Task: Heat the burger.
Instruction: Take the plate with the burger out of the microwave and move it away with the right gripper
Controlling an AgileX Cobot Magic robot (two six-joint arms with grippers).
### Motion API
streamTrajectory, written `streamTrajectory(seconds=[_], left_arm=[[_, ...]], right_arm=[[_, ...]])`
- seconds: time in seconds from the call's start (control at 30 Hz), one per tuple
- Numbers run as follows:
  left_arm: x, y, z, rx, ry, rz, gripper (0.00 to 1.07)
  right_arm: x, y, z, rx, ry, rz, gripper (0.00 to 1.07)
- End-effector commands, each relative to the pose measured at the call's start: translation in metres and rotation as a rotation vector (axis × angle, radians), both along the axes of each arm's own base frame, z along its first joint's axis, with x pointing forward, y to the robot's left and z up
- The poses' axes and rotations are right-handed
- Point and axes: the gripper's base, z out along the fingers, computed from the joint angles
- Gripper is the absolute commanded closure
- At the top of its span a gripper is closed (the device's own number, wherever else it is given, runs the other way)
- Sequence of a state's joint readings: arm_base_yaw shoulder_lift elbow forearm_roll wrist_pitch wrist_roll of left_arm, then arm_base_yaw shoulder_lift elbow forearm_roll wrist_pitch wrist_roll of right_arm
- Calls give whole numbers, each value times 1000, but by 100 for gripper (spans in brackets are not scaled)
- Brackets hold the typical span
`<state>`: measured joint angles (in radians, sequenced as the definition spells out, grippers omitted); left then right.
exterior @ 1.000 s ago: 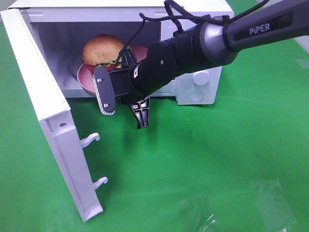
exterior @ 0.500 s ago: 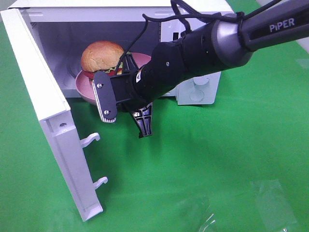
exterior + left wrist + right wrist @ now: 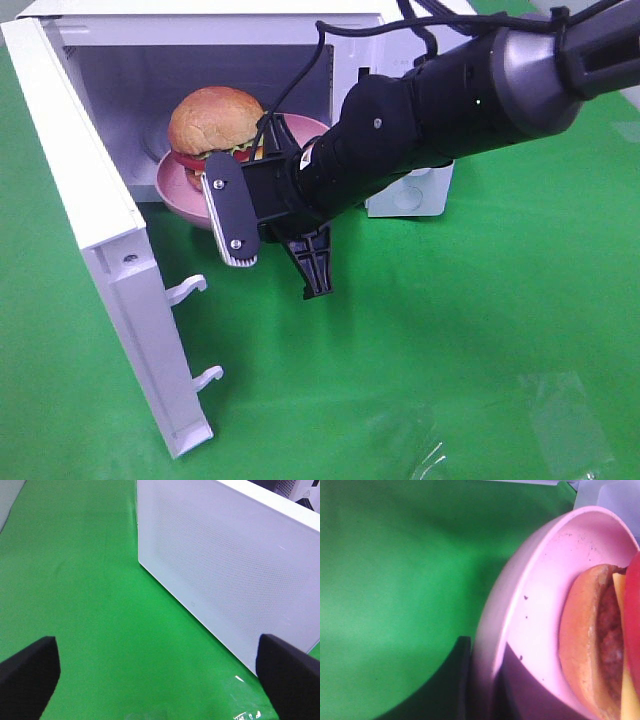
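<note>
Clipping the open microwave door (image 3: 90,215) on the left, or the cavity's front edge, could jolt the pink plate (image 3: 185,185) and slide the burger (image 3: 213,118) off, I judge. That burger, glossy golden bun over red tomato, lettuce and patty, sits on the plate at the microwave's mouth. Rightward, the right gripper (image 3: 265,215) is nearly closed, pinching the plate's rim; the left gripper (image 3: 160,672) hangs fully spread, empty.

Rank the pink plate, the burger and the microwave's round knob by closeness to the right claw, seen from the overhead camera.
From the right gripper:
1. Pink plate, its rim pinched in the claw at the microwave mouth.
2. Burger, on the plate, just behind.
3. Round knob, on the microwave's right, partly behind the arm.
</note>
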<state>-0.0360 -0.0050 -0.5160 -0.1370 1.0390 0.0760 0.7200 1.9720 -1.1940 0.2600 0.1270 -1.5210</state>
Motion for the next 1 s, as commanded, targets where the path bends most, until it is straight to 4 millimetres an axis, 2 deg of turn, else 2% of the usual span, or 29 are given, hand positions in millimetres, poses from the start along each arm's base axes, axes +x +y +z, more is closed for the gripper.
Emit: streamTrajectory(seconds=[0.03, 0.5, 0.53, 0.8, 1.0], left_arm=[[0, 0, 0, 0, -12, 6, 6], [0, 0, 0, 0, -12, 6, 6], [0, 0, 0, 0, -12, 6, 6], [0, 0, 0, 0, -12, 6, 6], [0, 0, 0, 0, -12, 6, 6]], right_arm=[[5, -4, 20, 67, -82, -32, 107], [-15, -20, 38, 44, -121, 17, 107], [-21, -20, 40, 47, -121, 26, 107], [-30, -27, 45, 51, -120, 23, 107], [-51, -35, 47, 44, -123, 50, 107]])
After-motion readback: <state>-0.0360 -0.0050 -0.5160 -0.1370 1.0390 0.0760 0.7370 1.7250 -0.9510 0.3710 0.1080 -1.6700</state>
